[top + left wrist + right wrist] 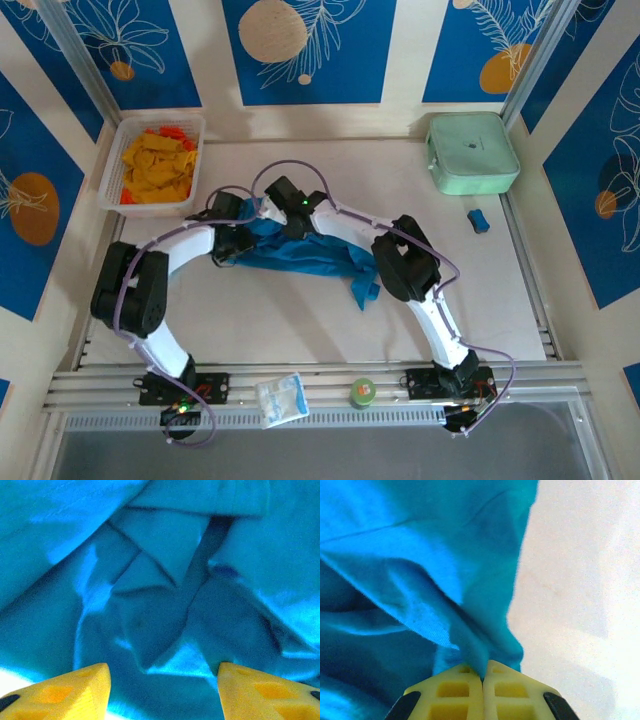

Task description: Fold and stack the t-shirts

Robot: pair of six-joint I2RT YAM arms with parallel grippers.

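Pinching the teal t-shirt (410, 570) with my right end effector (482, 669), I see my left end effector (162, 672) released over it.

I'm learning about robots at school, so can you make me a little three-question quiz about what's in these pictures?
1. True or false: the right gripper is shut on the teal t-shirt.
2. What colour is the cloth in the white basket? A) yellow-orange B) pink C) black
3. Fill in the blank: seen from above, the mint-green case sits at the far ____ corner.

Key: 1 true; 2 A; 3 right.
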